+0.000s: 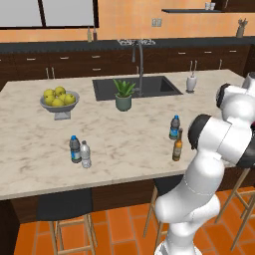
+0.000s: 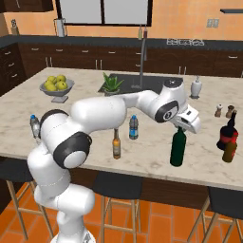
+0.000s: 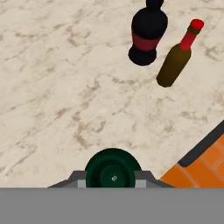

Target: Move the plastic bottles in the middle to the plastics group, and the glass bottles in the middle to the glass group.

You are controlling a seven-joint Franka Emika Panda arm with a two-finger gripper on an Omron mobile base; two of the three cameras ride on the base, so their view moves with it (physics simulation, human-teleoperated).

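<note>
You've got the two-finger gripper (image 2: pixel 182 127) clamped on the tall dark green glass bottle (image 2: pixel 178 147), lower right of the marble counter (image 2: pixel 142 142).

Seven bottles stand on the counter (image 1: pixel 30 144): three plastic ones, two (image 1: pixel 80 151) of them paired and one (image 1: pixel 174 127) apart, plus four of glass, namely amber (image 2: pixel 116 144), green (image 2: pixel 178 147), black (image 2: pixel 228 130) and olive (image 2: pixel 229 150); also one fruit bowl (image 1: pixel 59 102), one potted plant (image 1: pixel 123 94)

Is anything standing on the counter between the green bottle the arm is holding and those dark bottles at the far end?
No: bare marble separates the green bottle from the black red-banded bottle, seen in the right base view.
</note>
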